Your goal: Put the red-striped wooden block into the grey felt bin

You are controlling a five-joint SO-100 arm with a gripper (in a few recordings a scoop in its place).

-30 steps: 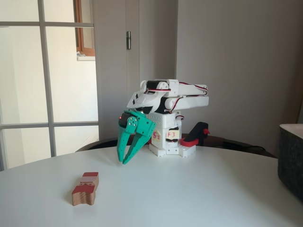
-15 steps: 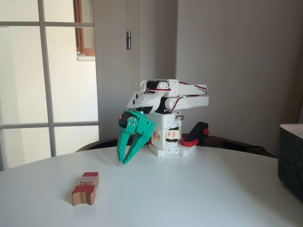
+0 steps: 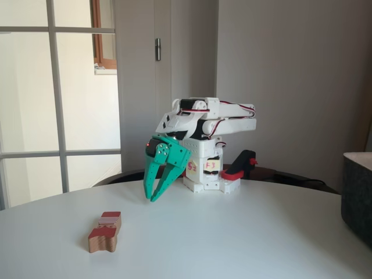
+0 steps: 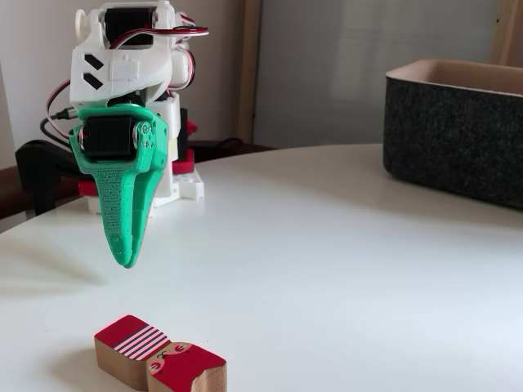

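Note:
The red-striped wooden block [image 3: 106,231] lies flat on the white table near its front left; in a fixed view the block [image 4: 159,365] is at the bottom left, striped end toward the back. My green gripper [image 3: 153,198] hangs tip-down just above the table, behind the block and apart from it. Its fingers meet at the tips with nothing between them, so it is shut. From the side the gripper [image 4: 125,261] hovers a little above and behind the block. The grey felt bin [image 3: 357,195] stands at the right edge, and its dark wall and pale rim [image 4: 458,135] show at the far right.
The arm's white base [image 3: 206,171] sits at the table's back middle with a red and black clamp [image 3: 239,167] beside it. The round white table [image 3: 244,232] lies bare between block and bin. A window and a door stand behind.

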